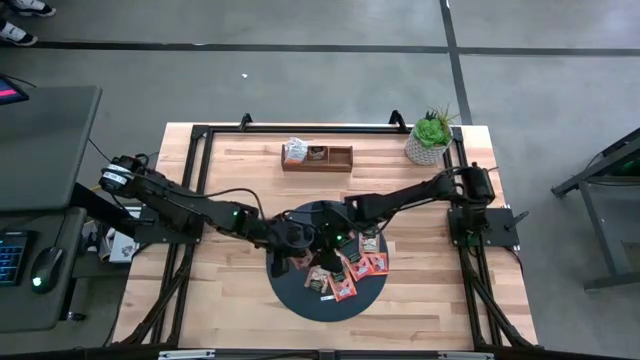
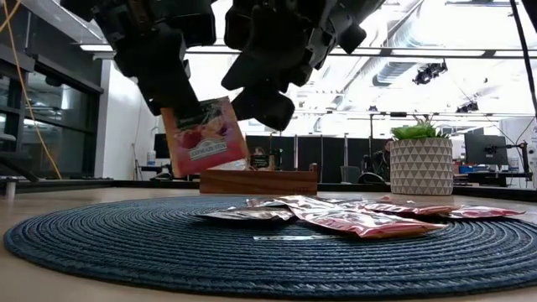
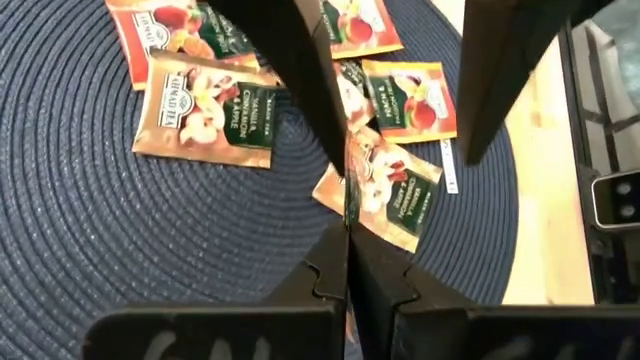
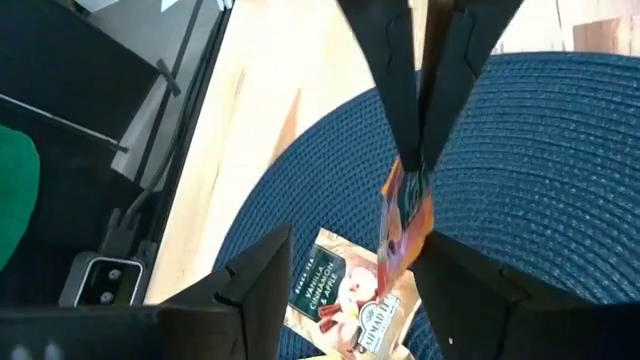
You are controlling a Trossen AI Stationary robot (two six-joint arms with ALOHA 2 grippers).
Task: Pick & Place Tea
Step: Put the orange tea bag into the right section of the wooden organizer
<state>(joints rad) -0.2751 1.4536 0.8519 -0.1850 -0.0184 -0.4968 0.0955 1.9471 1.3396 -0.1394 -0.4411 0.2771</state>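
Where wood table (image 1: 240, 300) ends, grey concrete floor (image 1: 300, 80).

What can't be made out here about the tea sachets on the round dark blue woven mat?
- High view: labels on the flat tea sachets are too small to read; the dark arms cover some.
- Low view: the wooden tray's wall hides the lower part of its contents.
- Left wrist view: the red tea sachet in the left gripper shows edge-on, its face hidden.
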